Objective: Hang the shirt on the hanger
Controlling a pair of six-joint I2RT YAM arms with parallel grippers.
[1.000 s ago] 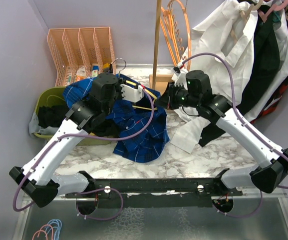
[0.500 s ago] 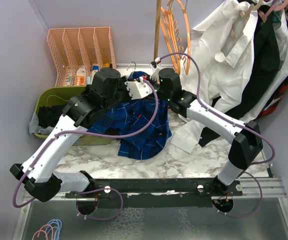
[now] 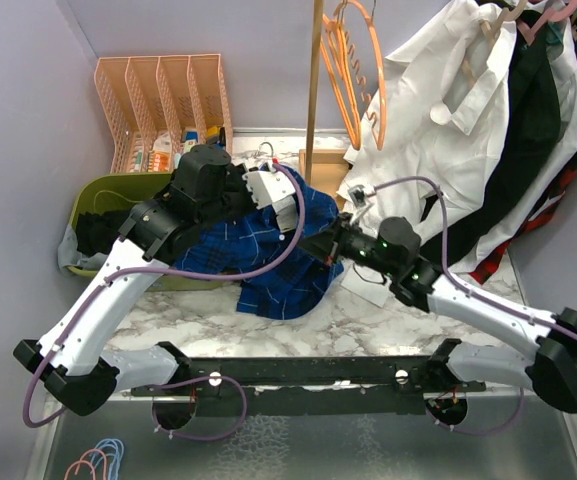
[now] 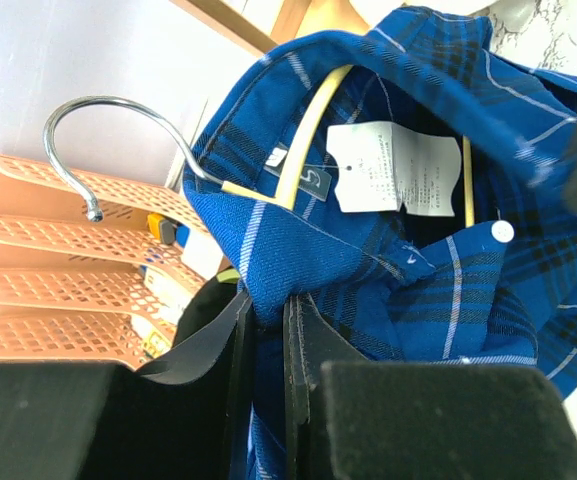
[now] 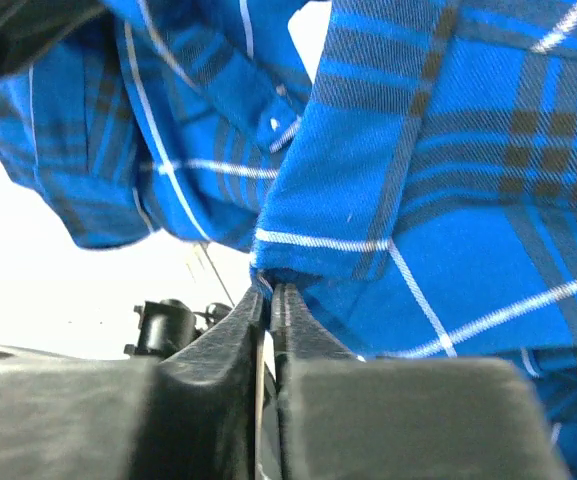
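The blue plaid shirt (image 3: 278,265) hangs bunched over the marble table, held up at the back. In the left wrist view the yellow hanger (image 4: 303,140) lies inside the shirt's collar (image 4: 268,250), with its metal hook (image 4: 118,105) sticking out to the left. My left gripper (image 3: 293,212) is shut on shirt fabric just below the collar (image 4: 268,315). My right gripper (image 3: 320,247) is shut on a folded edge of the shirt (image 5: 269,285) at its right side. The rest of the hanger is hidden under the cloth.
An orange file rack (image 3: 163,105) stands at the back left. A green bin (image 3: 90,195) holding a black garment (image 3: 103,232) is beside it. A wooden pole (image 3: 313,90) with orange hangers (image 3: 353,70) stands behind. A big white shirt (image 3: 438,120) and dark clothes (image 3: 533,110) hang at the right.
My right arm has swung from the collar at the back down and forward, and has shut on the shirt's right edge. My left gripper keeps its hold near the collar.
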